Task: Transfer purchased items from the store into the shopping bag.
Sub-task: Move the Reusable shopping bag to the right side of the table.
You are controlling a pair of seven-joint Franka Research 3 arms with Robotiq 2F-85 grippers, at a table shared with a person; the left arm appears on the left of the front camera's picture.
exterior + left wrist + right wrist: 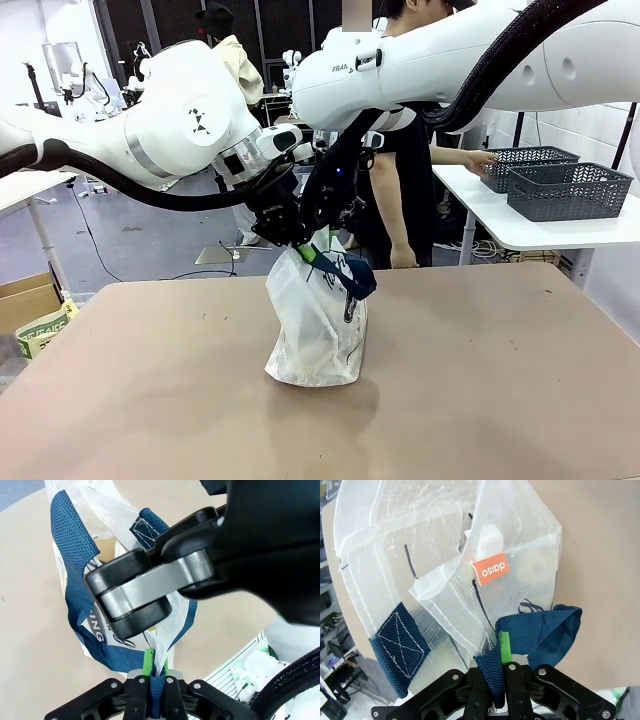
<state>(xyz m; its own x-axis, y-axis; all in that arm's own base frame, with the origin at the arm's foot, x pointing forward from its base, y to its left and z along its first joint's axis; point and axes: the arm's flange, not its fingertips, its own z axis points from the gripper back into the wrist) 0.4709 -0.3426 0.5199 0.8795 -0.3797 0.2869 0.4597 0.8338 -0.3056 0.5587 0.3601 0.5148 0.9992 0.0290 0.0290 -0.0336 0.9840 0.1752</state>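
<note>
Shopping bag [315, 335] upright on tan table [500, 390]

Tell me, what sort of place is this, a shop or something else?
Probably a robotics lab staging a shop, not a real one. Two white robot arms, the left pincer among them, hold a translucent whitish plastic tote over a bare tan table; dark grey lattice baskets stand on a white side table.

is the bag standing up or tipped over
Standing. The bag rests base-down on the table, its navy handles pinched by the left gripper and right gripper.
</note>
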